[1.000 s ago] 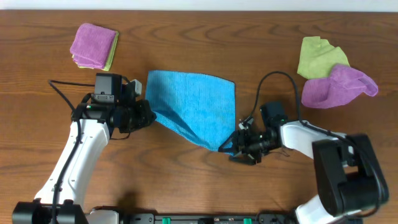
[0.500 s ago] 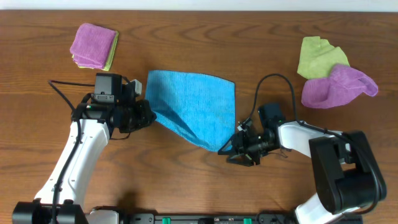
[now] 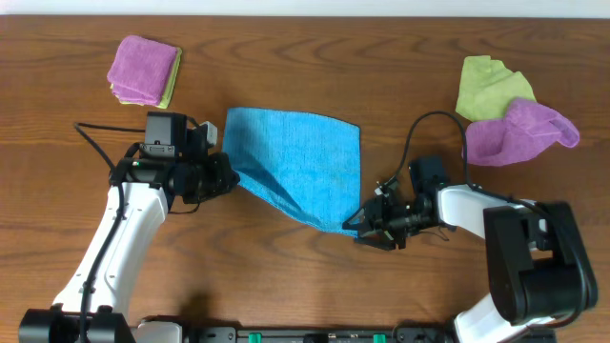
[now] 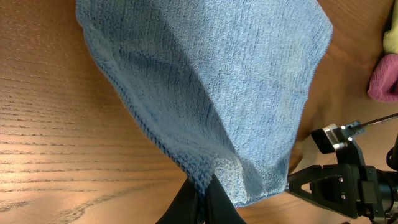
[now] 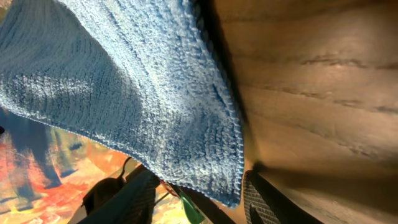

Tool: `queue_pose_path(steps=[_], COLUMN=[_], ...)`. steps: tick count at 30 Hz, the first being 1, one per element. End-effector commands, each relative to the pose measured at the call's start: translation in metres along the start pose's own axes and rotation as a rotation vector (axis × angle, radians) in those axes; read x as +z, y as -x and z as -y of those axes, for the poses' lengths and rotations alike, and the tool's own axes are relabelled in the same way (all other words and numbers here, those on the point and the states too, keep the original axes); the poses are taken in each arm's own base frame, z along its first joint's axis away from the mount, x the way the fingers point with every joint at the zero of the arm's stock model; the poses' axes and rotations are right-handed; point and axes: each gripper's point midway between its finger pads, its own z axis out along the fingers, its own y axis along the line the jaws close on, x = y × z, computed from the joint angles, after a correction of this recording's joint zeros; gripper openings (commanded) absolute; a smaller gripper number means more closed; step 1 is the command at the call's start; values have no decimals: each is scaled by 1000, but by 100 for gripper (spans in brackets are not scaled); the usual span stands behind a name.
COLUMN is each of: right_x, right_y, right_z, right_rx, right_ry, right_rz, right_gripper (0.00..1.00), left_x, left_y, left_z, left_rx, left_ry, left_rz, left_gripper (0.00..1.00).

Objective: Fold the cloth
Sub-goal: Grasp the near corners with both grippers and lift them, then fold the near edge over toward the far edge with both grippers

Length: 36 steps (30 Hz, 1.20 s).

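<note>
A blue cloth (image 3: 300,162) lies spread on the wooden table, its near edge running down to a corner at the front right. My left gripper (image 3: 227,173) is shut on the cloth's left edge; the left wrist view shows the fingers (image 4: 202,198) pinched on the blue fold (image 4: 217,93). My right gripper (image 3: 360,226) sits at the cloth's front right corner, open. In the right wrist view its two fingers (image 5: 199,200) stand apart with the cloth's corner (image 5: 155,112) hanging between them.
A folded purple cloth on a green one (image 3: 143,70) lies at the back left. A crumpled green cloth (image 3: 488,86) and a purple cloth (image 3: 519,133) lie at the back right. Bare wood (image 3: 286,276) runs along the front.
My right gripper drew back a little to the right along the cloth's front corner. The left arm and the cloth have stayed put.
</note>
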Motion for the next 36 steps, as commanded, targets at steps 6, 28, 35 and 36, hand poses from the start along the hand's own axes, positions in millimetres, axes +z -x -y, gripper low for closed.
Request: queue_pose_path(steps=[6, 28, 35, 36], right_x=[2, -37, -44, -44], right_y=[25, 45, 46, 46], right_z=[62, -21, -74, -78], right_rx=[49, -203, -346, -357], right_ry=[-278, -213, -189, -192], right_rz=[144, 239, 279, 280], right_gripper=[32, 2, 2, 2], left_x=[-5, -6, -6, -6], left_y=[9, 18, 15, 14], left_z=[6, -16, -19, -19], left_rx=[17, 51, 47, 47], left_ry=[-17, 112, 128, 129], left_rz=[21, 68, 59, 57], left_gripper=[6, 6, 6, 6])
